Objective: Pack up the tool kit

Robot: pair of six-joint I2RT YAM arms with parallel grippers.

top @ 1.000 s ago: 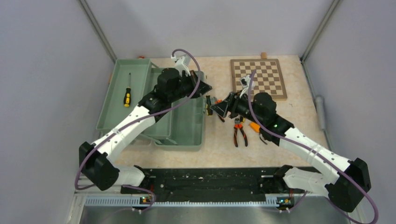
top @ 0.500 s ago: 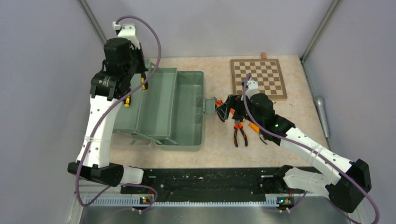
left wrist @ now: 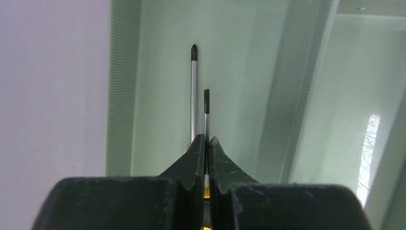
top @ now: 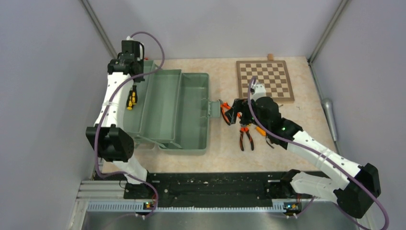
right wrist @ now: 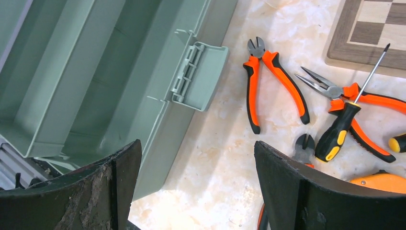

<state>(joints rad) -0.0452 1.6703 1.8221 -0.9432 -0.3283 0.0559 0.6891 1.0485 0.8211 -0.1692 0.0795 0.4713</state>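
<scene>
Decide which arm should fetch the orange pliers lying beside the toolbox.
Right. The right pincer is open and hangs close by the pliers, while the left pincer is shut on a screwdriver over the far side of the toolbox.

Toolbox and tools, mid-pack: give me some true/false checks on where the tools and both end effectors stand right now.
1. The left end effector is shut on a screwdriver over the toolbox. True.
2. The right end effector grips pliers. False: it is open and empty.
3. All the pliers are packed. False: the orange-handled pliers lie on the table.
4. Another screwdriver lies on the table among the pliers. True.
5. The chessboard sits inside the toolbox. False: the chessboard is on the table, apart from it.
</scene>
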